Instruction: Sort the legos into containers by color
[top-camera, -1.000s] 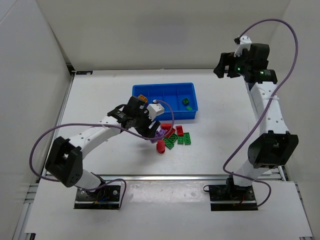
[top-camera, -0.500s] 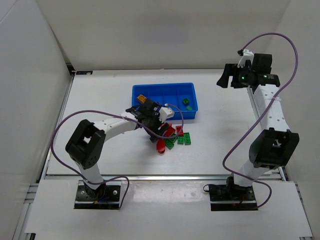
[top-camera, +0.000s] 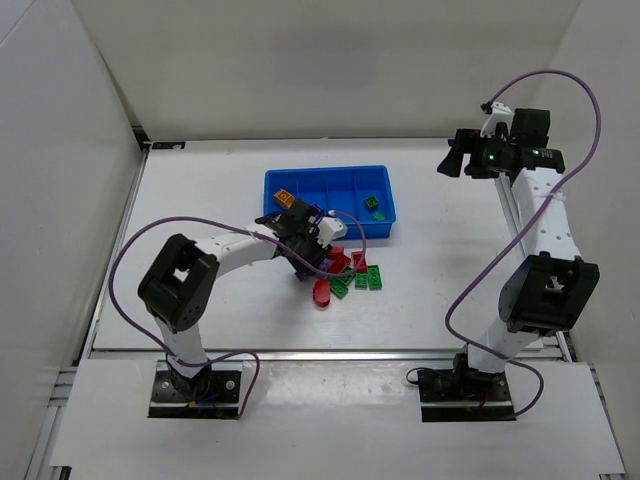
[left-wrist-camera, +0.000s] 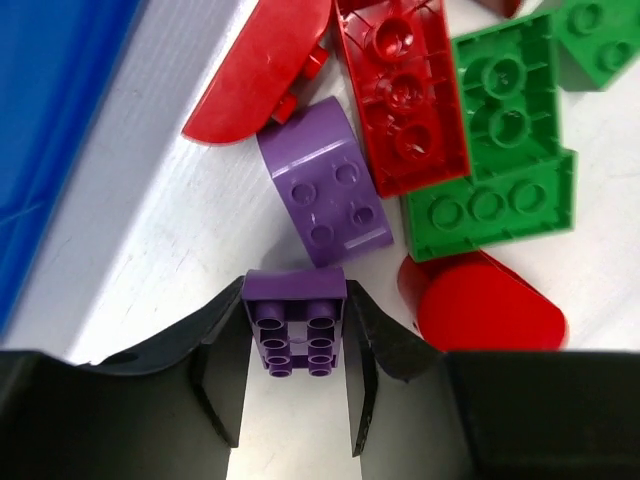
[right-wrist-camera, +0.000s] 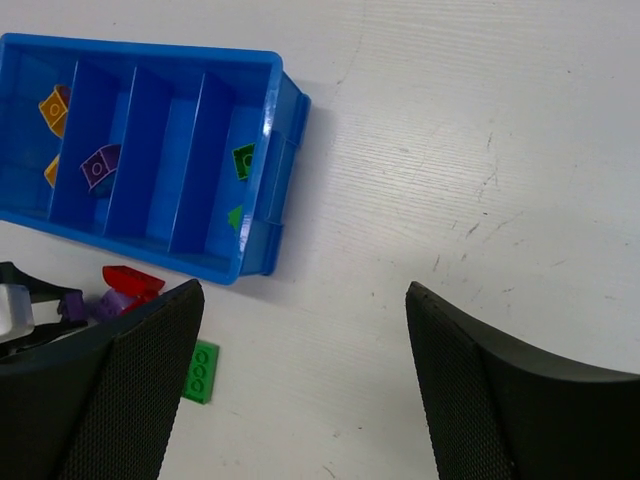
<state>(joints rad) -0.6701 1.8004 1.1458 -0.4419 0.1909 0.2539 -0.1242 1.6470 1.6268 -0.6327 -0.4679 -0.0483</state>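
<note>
Grip check: my left gripper (left-wrist-camera: 295, 318) is clamped on purple brick (left-wrist-camera: 294, 338). Loose legos (left-wrist-camera: 490, 200) at 1 o'clock, blue tray (left-wrist-camera: 50, 100) at 10. My right gripper (right-wrist-camera: 300, 330) is spread wide, holding nothing.

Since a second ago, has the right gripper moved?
Yes. In the top view the right gripper has slid from beyond the far wall of the blue tray to about level with it, and slightly right, away from it.

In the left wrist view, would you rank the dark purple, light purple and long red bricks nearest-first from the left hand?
1. dark purple brick, in the left hand.
2. light purple brick, just ahead.
3. long red brick, farther, right.
</note>
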